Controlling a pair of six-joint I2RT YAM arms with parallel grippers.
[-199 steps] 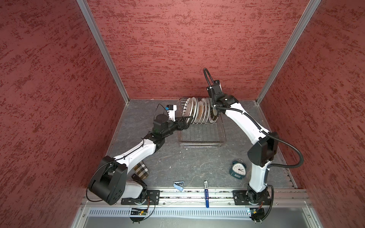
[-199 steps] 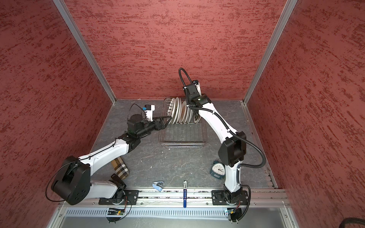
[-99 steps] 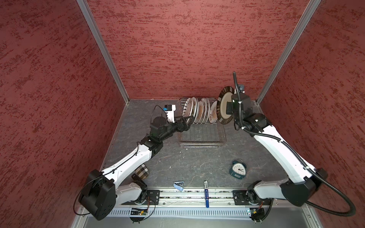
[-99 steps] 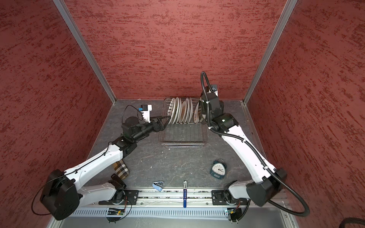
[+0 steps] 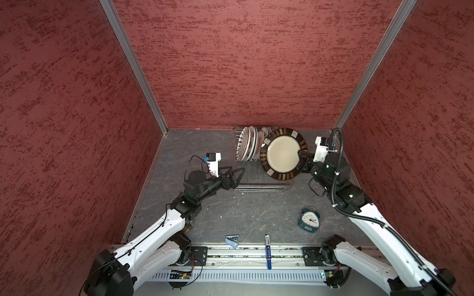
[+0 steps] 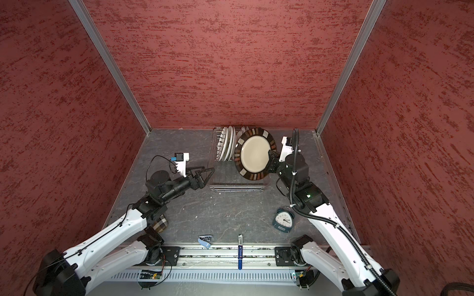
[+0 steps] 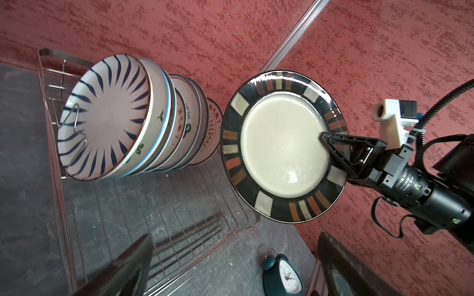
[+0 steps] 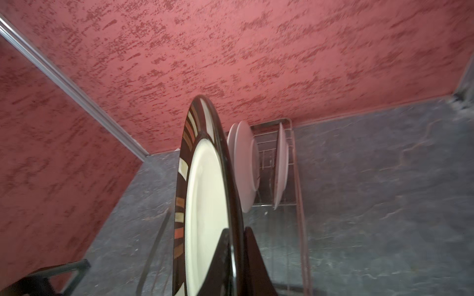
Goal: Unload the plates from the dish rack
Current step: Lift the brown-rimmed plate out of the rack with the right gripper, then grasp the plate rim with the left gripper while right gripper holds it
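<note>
**Dark-rimmed plate point(image 5: 283, 153) aloft over dish rack point(image 5: 259, 189)**

Top views: dark-rimmed plate tilted over dish rack, pinched at rim by right gripper point(image 5: 300, 156), apparently for carrying clear. Beside rack, left gripper point(image 5: 238, 178) spread wide, empty.
Left wrist: other plates point(image 7: 107, 115) upright between prongs, back end.
Right wrist: jaws clamped across rim.

I make out red Chinese characters on one racked plate point(image 7: 180, 120) and the orange-rayed plate point(image 7: 211, 125) beside it, too slanted to read; numerals on the alarm clock point(image 7: 288, 278) are too small.
</note>
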